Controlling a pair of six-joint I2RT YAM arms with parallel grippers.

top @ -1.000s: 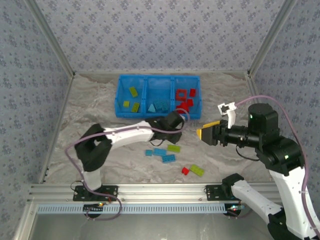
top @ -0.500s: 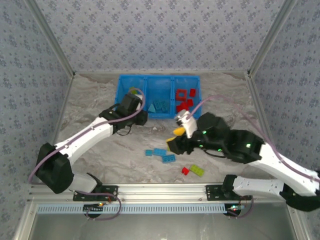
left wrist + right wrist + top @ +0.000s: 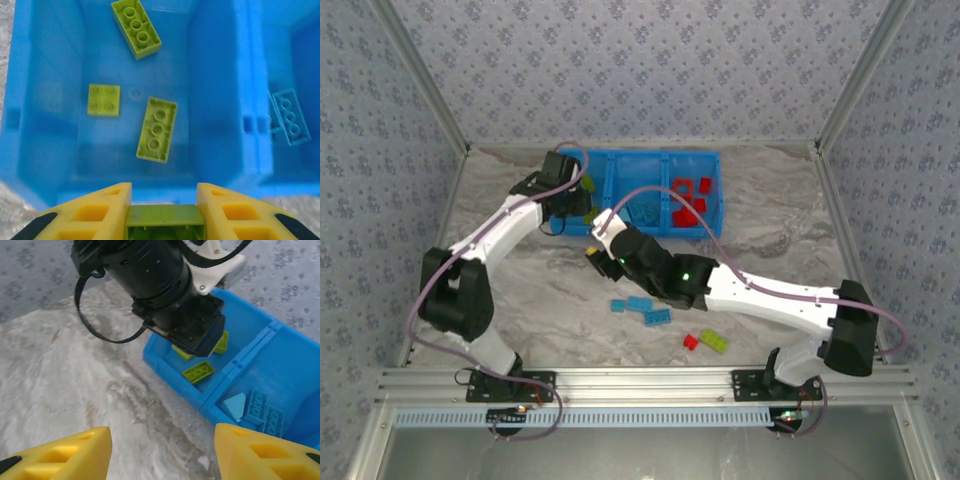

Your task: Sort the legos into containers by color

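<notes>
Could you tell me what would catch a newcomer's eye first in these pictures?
The bright blue bin at the far side of the table stands out, with lime green bricks lying in its left compartment. The left gripper is shut on another green brick at that compartment's edge, while the right gripper hangs open over the table before the bin.

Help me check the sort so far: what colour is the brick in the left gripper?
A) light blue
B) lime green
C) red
B: the left wrist view shows the left gripper shut on a lime green brick, above the compartment holding three green bricks.
</notes>
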